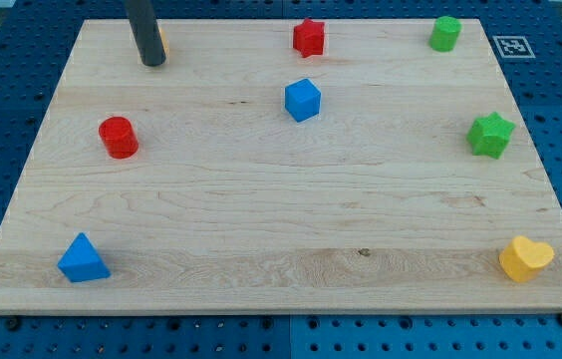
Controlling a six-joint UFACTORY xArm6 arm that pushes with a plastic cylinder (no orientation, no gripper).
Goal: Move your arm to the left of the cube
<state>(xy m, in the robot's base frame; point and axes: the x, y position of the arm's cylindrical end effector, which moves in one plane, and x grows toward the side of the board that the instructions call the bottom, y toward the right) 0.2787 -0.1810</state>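
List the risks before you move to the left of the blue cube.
My tip sits at the view's top left, against a partly hidden orange block; pulling away could drag it. The blue cube stands to the view's right of my tip, so overshooting the stop could nudge it. The red cylinder lies below that path; swinging low might clip it.
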